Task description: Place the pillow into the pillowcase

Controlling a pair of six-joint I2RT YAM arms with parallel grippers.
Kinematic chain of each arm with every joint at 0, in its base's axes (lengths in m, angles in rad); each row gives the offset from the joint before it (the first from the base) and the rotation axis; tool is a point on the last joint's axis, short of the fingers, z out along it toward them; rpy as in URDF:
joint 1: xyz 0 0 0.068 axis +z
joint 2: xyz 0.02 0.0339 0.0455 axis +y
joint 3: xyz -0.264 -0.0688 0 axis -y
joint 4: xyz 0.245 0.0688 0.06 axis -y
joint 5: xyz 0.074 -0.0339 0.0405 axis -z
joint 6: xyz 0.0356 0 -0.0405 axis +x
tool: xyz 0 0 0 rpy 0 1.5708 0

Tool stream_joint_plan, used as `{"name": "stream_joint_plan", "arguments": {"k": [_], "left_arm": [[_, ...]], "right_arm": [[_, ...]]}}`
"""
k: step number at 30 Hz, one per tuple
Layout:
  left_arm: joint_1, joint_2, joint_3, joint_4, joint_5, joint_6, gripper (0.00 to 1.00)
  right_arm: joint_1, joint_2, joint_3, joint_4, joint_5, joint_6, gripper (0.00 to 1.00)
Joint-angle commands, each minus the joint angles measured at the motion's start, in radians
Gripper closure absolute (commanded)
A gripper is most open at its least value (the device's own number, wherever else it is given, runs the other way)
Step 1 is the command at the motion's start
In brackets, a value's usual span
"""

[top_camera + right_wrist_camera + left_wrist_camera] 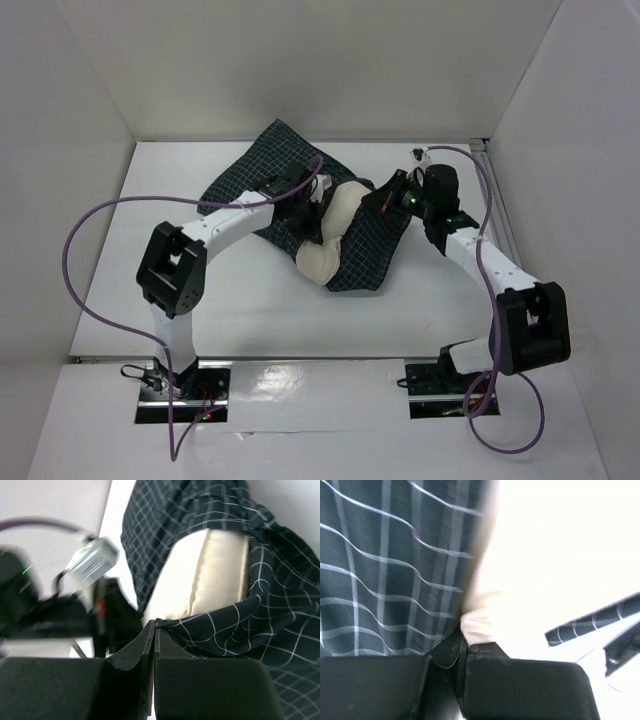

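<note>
Right jaws pinch pillowcase hem | left jaws pinch half-sheathed pillow

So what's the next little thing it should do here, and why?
Probably the right gripper, shut on the hem of the pillowcase, should draw that hem a little further over the pillow. In the top view one cream end of the pillow lies bare outside the fabric, while the left gripper seems to pinch the pillow at the fabric's edge, steadying it.
</note>
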Motion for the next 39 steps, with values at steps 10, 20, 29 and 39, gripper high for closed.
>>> {"name": "stream_joint_plan", "arguments": {"k": [10, 20, 29, 39], "left_arm": [[-0.221, 0.039, -0.026, -0.483, -0.272, -0.116, 0.40], [-0.180, -0.032, 0.232, -0.433, -0.022, -0.005, 0.35], [-0.147, 0.011, 0.433, -0.296, 0.038, -0.005, 0.04], [-0.147, 0.218, 0.565, -0.172, 0.003, -0.054, 0.15]], "right_arm": [[-0.090, -0.228, -0.109, -0.021, 0.079, -0.094, 1.00], [-0.099, -0.239, -0.159, -0.093, -0.010, -0.191, 1.00], [-0.099, -0.239, -0.150, -0.127, -0.037, -0.211, 1.00], [-0.099, -0.250, -0.139, -0.137, -0.047, -0.211, 1.00]]}}
